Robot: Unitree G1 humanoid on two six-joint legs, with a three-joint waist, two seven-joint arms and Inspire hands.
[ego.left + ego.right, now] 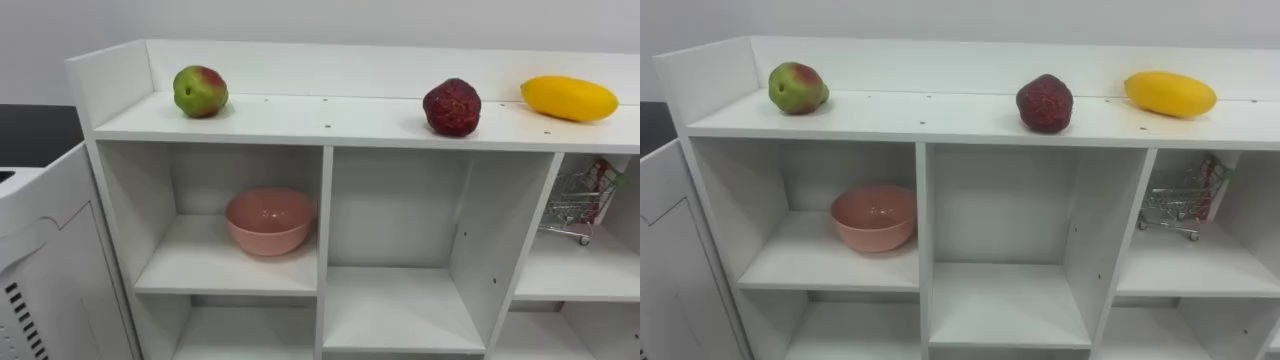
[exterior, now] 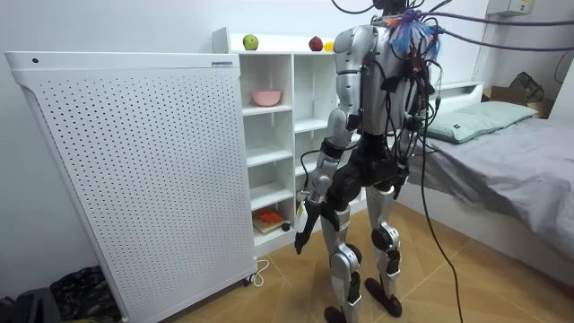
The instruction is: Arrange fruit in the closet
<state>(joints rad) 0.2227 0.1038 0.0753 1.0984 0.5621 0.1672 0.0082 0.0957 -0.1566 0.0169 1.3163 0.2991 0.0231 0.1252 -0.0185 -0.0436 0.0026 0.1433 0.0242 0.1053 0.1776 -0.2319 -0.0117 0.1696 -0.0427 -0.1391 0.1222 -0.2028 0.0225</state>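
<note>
Hanging low, grip wide open, the left hand [image 2: 305,220] is likely needing a high reach, closing from above on the green-red apple [image 1: 200,91], dark red bumpy fruit [image 1: 452,107] or yellow oval fruit [image 1: 569,98] sitting apart atop the white shelf unit [image 1: 324,230].

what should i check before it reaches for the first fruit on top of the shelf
1. Fruit in view: ok. Green fruit, red fruit and yellow fruit lie apart on the shelf top.
2. Bowl ready: ok. Bowl stands upright in the upper left compartment and looks empty.
3. Right compartment free: not ok. A cart stands there.
4. Hand raised: not ok. Left hand hangs by the leg.
5. Robot near the shelf: ok. It stands facing it.
</note>
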